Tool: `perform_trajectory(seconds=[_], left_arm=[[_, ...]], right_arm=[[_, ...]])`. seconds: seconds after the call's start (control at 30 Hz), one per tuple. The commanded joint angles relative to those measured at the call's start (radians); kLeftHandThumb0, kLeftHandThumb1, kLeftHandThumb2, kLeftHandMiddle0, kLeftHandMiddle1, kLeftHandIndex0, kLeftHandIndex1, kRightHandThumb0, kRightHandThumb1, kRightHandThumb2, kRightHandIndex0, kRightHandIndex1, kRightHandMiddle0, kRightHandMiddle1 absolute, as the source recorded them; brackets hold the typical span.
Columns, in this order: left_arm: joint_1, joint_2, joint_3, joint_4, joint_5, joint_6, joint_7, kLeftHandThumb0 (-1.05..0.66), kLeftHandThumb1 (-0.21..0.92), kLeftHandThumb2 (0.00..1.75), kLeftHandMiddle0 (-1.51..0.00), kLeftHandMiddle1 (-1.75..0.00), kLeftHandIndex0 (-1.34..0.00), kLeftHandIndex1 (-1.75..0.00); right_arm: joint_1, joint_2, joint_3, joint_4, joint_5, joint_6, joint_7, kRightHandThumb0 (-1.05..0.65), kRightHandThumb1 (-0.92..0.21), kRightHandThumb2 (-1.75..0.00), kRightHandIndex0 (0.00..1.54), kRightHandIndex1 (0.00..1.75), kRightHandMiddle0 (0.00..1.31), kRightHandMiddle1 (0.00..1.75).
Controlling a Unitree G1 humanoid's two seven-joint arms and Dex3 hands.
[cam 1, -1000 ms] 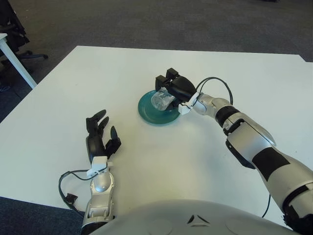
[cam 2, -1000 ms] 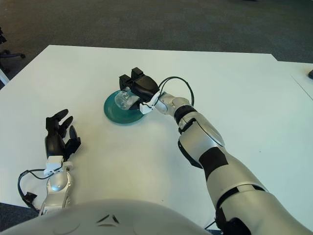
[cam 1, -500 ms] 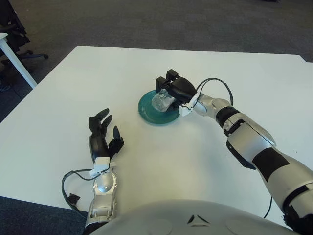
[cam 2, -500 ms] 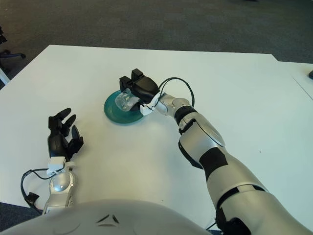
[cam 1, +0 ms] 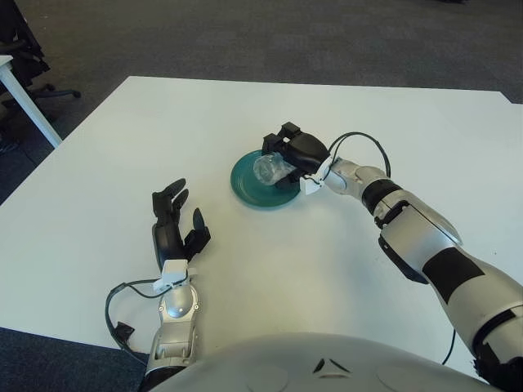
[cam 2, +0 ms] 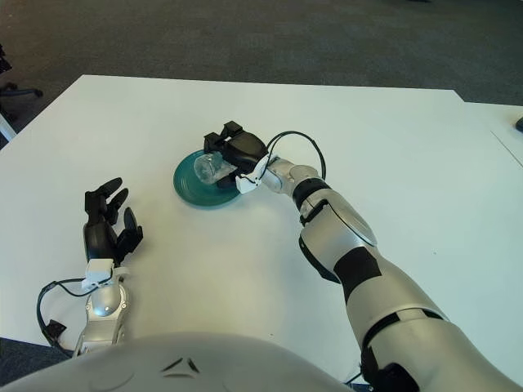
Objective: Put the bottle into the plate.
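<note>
A teal plate (cam 1: 249, 188) sits near the middle of the white table (cam 1: 163, 114). A clear plastic bottle (cam 1: 268, 170) lies on its side over the plate, its round end facing me. My right hand (cam 1: 288, 152) reaches in from the right and is curled over the bottle from above, its fingers opening to let it go. Whether the bottle touches the plate I cannot tell. My left hand (cam 1: 173, 224) shows at the near left of the table, fingers spread, holding nothing.
Dark carpet surrounds the table. A chair base and a white table leg (cam 1: 29, 102) show at the far left. A black cable (cam 1: 118, 314) loops beside my left wrist near the table's front edge.
The right hand has lowered and tipped the bottle closer onto the plate. My left hand has drifted slightly right and farther away.
</note>
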Motion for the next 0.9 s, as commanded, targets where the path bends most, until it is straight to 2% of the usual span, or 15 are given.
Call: perform_trajectory(seconds=[0.0,0.13,0.27,0.87], left_arm=[[-0.016,-0.003,-0.003,0.014,0.012,-0.01,0.01,-0.81,0.92,0.77,-0.28,-0.58,-0.06,-1.09],[-0.022,-0.004,-0.004,0.022,0.016,-0.012,0.013,-0.82,0.92,0.77,-0.28,-0.58,-0.06,-1.08],[-0.03,-0.004,-0.003,0.031,0.018,-0.013,0.015,-0.82,0.92,0.77,-0.27,-0.59,-0.05,-1.08],[-0.061,0.001,-0.002,0.06,0.028,-0.01,0.026,-0.82,0.92,0.78,-0.25,-0.59,-0.04,-1.08]], right_arm=[[-0.001,-0.012,-0.019,-0.004,0.028,-0.014,0.025,-1.04,-0.92,-0.69,0.04,0.05,0.0,0.41],[0.002,-0.013,-0.033,-0.003,0.042,-0.025,0.045,-1.05,-0.92,-0.69,0.01,0.01,0.0,0.26],[0.002,-0.016,-0.04,-0.004,0.051,-0.031,0.054,-1.05,-0.92,-0.68,0.0,0.0,0.0,0.21],[-0.001,-0.016,-0.06,-0.002,0.056,-0.032,0.069,-1.05,-0.92,-0.7,0.0,0.0,0.0,0.19]])
